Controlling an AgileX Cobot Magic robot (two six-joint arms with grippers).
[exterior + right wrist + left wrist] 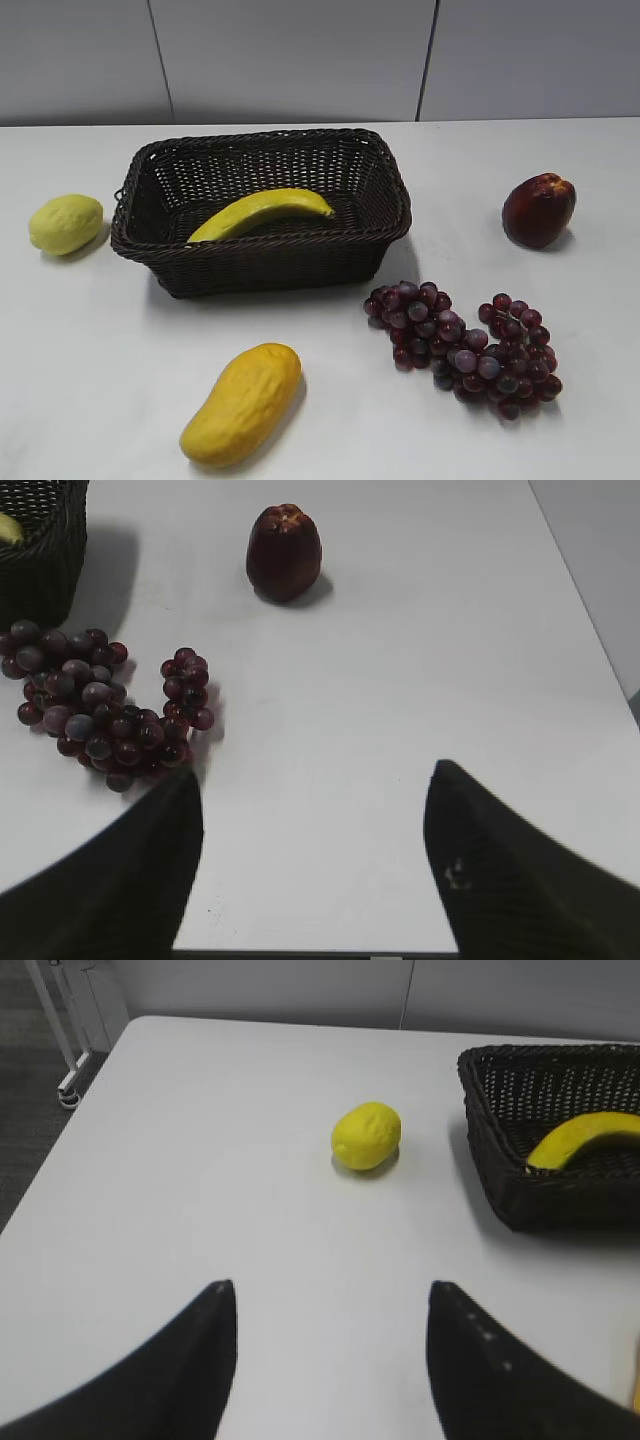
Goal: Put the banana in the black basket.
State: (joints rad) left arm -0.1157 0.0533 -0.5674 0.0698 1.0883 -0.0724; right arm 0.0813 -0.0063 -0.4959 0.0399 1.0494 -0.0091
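Note:
The banana (262, 212) is long, curved and yellow-green. It lies inside the black basket (150, 237), a dark woven wicker basket at the middle back of the table. The banana also shows in the left wrist view (585, 1138), inside the basket (540, 1200), and its tip shows in the right wrist view (8, 528). My left gripper (330, 1305) is open and empty over bare table, near the front left. My right gripper (312, 785) is open and empty near the front right edge. Neither gripper shows in the exterior view.
A pale-yellow lemon (66, 223) sits left of the basket. An orange-yellow mango (242, 402) lies in front of it. A bunch of dark red grapes (465, 347) lies at the front right. A dark red apple (539, 209) stands at the right.

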